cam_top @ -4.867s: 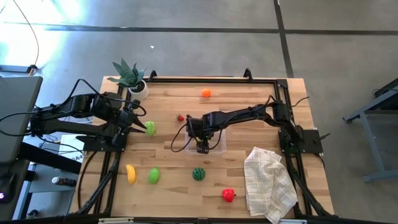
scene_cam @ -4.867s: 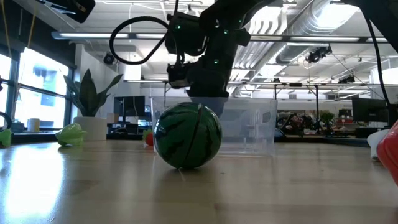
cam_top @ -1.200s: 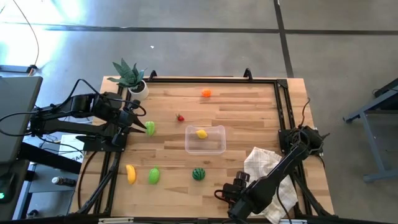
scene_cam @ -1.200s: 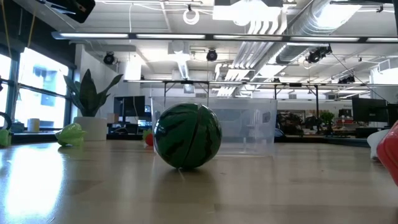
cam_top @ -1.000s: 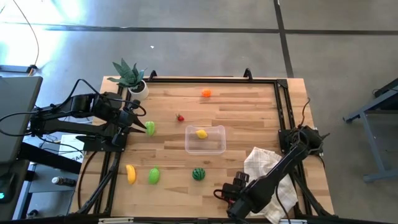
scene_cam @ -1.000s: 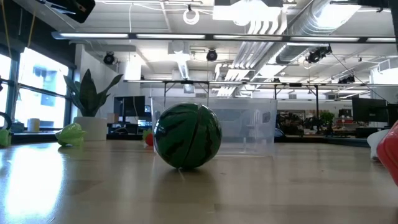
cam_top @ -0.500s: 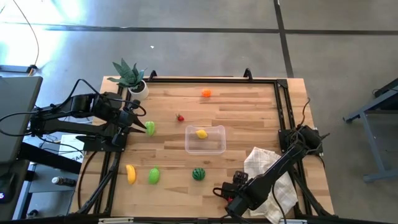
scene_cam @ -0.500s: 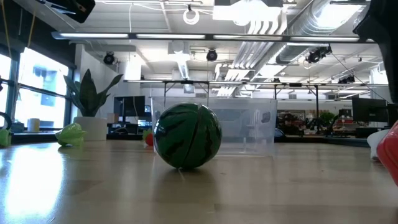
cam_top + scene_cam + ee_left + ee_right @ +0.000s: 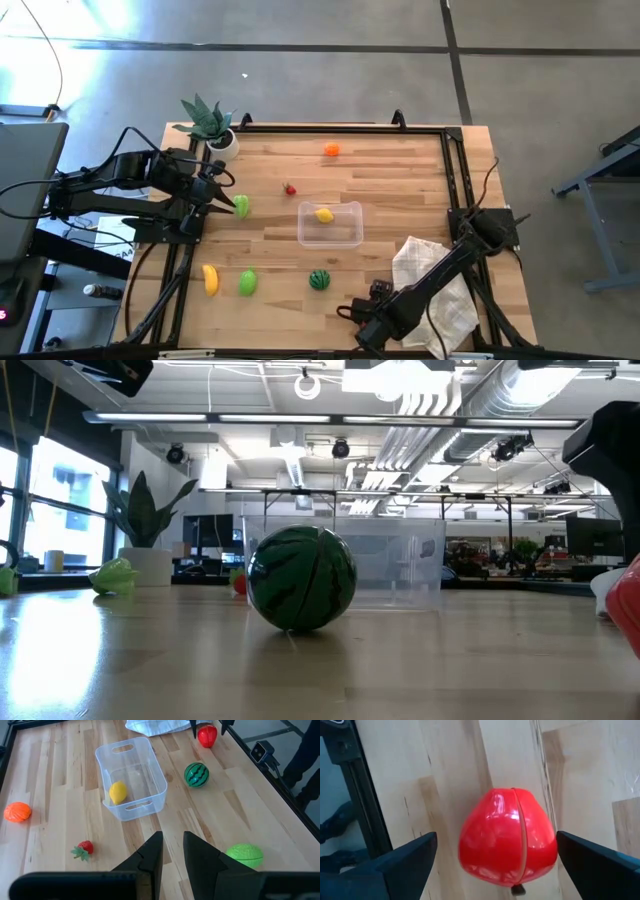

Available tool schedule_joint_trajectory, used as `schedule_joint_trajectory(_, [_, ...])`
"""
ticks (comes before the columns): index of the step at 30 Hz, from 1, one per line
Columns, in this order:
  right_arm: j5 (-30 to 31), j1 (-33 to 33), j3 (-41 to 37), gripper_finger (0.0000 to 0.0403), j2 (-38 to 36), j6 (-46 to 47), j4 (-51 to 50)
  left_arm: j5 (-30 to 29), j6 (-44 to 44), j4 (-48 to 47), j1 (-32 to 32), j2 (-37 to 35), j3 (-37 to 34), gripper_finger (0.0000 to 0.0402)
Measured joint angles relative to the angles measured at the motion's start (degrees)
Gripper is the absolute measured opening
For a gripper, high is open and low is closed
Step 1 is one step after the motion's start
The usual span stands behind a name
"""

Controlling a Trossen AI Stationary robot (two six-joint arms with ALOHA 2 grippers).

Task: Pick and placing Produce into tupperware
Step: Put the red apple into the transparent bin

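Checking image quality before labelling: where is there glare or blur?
High view: sunlight washes out the floor's upper-left corner. Low view: the watermelon is sharp, the red pepper at the edge blurred. Right wrist view: highlights glint on the pepper between soft-edged fingers.

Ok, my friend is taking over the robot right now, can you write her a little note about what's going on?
Right hand: open, its fingers on either side of the red pepper at the table's near edge, not gripping yet.
Left hand: waiting at the left side, holding nothing.
Done: the lemon is in the tupperware.
Left on the table: orange, strawberry, two green pieces, banana, watermelon, red pepper.
Next, probably: close on the pepper and carry it to the tupperware.
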Motion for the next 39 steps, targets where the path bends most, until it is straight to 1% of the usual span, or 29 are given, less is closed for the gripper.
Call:
schedule_joint_trajectory(10, [-0.33,-0.51,0.0,0.0397,1.04,-0.72,-0.31,-0.01,0.0,-0.02,0.02,-0.01,0.0,0.0067])
schedule_joint_trajectory(16, [0.82,-0.79,-0.02,0.0397,1.04,-0.72,-0.91,0.0,-0.01,-0.02,0.0,0.0,0.0,0.0067])
schedule_joint_trajectory(23, [0.74,-0.9,-4.24,0.0397,0.85,0.64,4.12,0.0,-0.02,0.0,0.02,0.0,0.0,0.0067])
schedule_joint_trajectory(30, [2.19,-0.86,-4.37,0.0397,0.8,1.57,4.39,0.0,0.0,-0.02,0.0,0.0,0.0,0.0067])
schedule_joint_trajectory(39, [2.53,-0.86,-4.37,0.0396,0.84,1.74,4.35,-0.02,-0.02,-0.02,-0.01,0.0,0.0,0.0067])
